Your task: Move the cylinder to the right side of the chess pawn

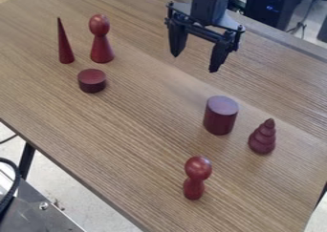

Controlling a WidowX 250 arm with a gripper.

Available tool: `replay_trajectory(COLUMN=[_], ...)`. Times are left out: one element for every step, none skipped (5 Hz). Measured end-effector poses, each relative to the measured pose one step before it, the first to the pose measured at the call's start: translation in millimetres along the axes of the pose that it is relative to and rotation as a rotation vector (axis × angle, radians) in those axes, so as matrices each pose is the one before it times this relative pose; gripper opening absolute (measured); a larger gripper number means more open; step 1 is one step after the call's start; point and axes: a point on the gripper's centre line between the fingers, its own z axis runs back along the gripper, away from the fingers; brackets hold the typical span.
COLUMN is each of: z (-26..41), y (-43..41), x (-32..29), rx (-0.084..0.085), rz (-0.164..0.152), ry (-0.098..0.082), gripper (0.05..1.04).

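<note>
Wood-grain table, pale floor below its near edge. Gripper hangs above the far half, fingers spread wide, nothing between them. Tall cylinder stands upright on the table, between the near pawn and the gripper, just beside the ringed cone.

Step in hand, judged: approach and grasp. Suggested method: centre over the cylinder's top, descend vertically with fingers straddling the curved wall, close around mid-height; keep the outer finger clear of the cone. Lift level, set down flat before release. Target pawn uncertain: a second, far pawn stands at the far left.

Cylinder's appearance: dark maroon side, flat, paler purplish top, smooth straight wall; stouter than either pawn.
</note>
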Motion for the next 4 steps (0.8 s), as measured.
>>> replay_trajectory(z=[-10.34,-4.22,-0.59,-0.72], y=[-0.73,-9.47,-14.27,-19.11], x=[-4.25,-2.44,0.52,-0.73], rx=[0.0009,-0.036,-0.0469,-0.0341], rz=[-0.0009,-0.0364,-0.0264,-0.0366], ry=[0.0354,-0.0028,-0.0103,-0.0046], gripper=[0.999,0.999,0.999,0.999])
